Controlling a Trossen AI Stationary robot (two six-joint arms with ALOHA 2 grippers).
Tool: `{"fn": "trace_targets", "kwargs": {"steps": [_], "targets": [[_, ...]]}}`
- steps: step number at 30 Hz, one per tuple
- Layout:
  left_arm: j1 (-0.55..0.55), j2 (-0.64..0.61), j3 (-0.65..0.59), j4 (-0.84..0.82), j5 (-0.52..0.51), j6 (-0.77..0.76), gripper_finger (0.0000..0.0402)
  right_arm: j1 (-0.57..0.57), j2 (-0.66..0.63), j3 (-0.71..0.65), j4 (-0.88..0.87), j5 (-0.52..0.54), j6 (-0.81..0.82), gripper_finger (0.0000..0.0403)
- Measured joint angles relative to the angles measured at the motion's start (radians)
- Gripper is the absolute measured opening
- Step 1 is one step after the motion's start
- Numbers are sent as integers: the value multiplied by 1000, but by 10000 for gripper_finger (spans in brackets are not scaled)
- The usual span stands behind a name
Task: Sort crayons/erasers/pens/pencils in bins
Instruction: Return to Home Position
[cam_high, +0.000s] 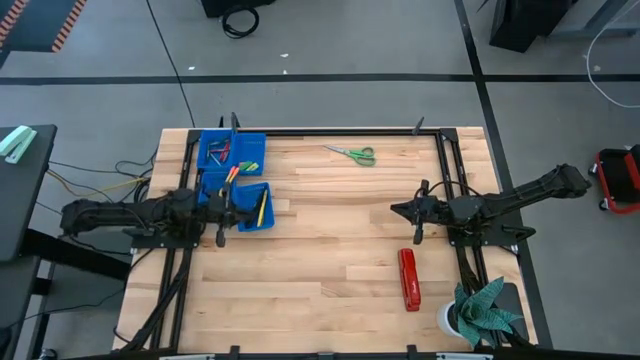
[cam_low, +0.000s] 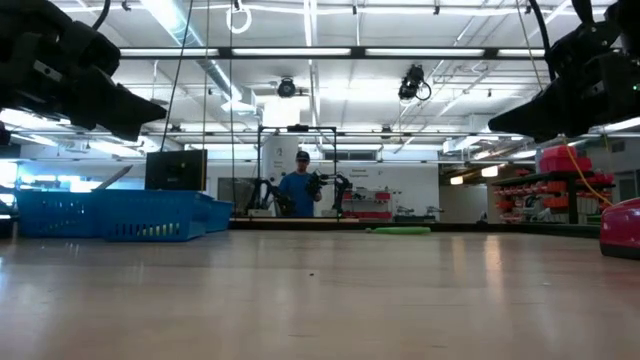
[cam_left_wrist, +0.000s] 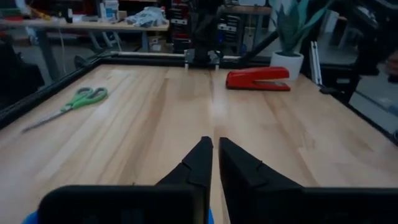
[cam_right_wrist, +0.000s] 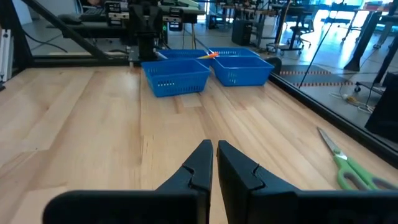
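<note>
Several bright-blue bins (cam_high: 236, 152) stand clustered at the table's far left, and they show in the right wrist view as bins (cam_right_wrist: 177, 76) and in the low view as bins (cam_low: 110, 215). Red and green crayons (cam_high: 222, 150) lie in the farthest bin. An orange pencil (cam_high: 232, 176) slants over a middle bin, and a yellow pencil (cam_high: 260, 208) lies in the nearest one. My left gripper (cam_high: 243, 208) hovers shut over the nearest bin (cam_high: 256, 206), its fingers (cam_left_wrist: 202, 158) close together. My right gripper (cam_high: 396, 208), also shut (cam_right_wrist: 214, 148), hangs above bare wood on the right.
Green-handled scissors (cam_high: 351, 153) lie near the far edge at mid-table. A red stapler (cam_high: 408, 280) sits near the right front, with a potted plant (cam_high: 480, 310) at the near right corner. A person (cam_low: 300, 190) stands in the room beyond. Bare wood (cam_high: 330, 230) lies between the arms.
</note>
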Motion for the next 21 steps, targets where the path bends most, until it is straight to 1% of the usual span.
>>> {"fn": "trace_targets", "kwargs": {"steps": [3,8,14,21], "targets": [[-16,0,0,-5,-1,54,42,0,0,0,0,0,3,31],[-21,0,0,3,2,96,45,0,0,0,-1,-1,19,31],[-21,-1,-1,82,14,100,36,0,0,0,-1,-3,19,31],[-21,0,-1,88,9,100,34,0,0,0,-1,-3,19,31]]}}
